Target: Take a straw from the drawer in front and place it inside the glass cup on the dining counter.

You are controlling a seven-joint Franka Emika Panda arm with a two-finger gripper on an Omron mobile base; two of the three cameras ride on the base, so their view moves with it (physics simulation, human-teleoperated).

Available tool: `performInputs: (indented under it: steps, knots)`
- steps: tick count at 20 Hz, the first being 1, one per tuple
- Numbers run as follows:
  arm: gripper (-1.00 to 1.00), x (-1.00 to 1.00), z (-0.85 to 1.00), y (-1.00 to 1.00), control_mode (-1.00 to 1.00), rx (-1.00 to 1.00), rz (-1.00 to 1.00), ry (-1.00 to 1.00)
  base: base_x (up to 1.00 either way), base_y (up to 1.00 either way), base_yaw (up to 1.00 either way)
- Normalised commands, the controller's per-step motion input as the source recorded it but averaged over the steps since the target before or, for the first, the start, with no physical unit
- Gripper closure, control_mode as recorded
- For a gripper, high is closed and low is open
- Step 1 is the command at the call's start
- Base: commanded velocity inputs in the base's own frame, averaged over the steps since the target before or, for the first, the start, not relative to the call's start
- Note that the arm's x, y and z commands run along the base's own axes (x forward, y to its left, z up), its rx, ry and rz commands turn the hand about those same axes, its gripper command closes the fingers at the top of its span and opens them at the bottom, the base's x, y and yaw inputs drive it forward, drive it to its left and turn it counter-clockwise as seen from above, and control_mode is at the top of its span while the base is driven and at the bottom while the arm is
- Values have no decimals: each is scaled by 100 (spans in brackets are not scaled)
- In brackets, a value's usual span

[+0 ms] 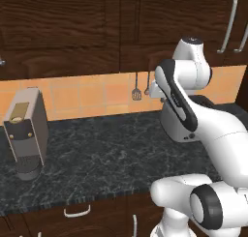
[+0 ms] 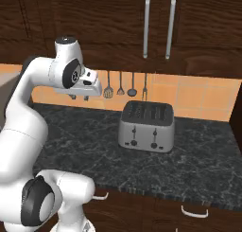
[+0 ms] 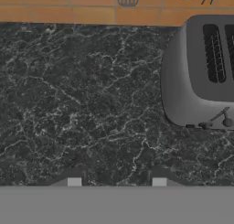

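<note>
Drawer fronts of dark-brown wood run under the front edge of the surface, well below the end effector and nearer the base. One curved silver handle (image 2: 194, 211) sits below and to the end effector's right, another curved handle (image 1: 77, 212) below and to its left. All of them look closed, and I cannot tell which is the drawer of the task.

The end effector (image 2: 79, 97) hangs high over the black speckled surface (image 2: 85, 141), pointing down. In the hand view its two tips (image 3: 116, 182) stand moderately apart, with bare granite showing between them and nothing held.

A silver four-slot toaster (image 2: 146, 127) stands on the surface below and to the end effector's right, close to the wall. A grey coffee machine (image 1: 26, 132) stands well apart to its left. Behind the end effector, kitchen utensils (image 2: 120, 84) hang on the orange tiled wall (image 2: 198, 96). Above it are dark cabinet doors with upright silver handles (image 2: 146, 25).

A small round mark on the arm's joint (image 2: 74, 76) is too small to read.
</note>
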Motion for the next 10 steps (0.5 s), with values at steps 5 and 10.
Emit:
performInputs:
  steps: [5, 10]
  knots:
    - [-100, -1, 0, 0, 100, 0, 0, 0, -49, 1, 1]
    - [-100, 0, 0, 0, 100, 0, 0, 0, -85, -4, 35]
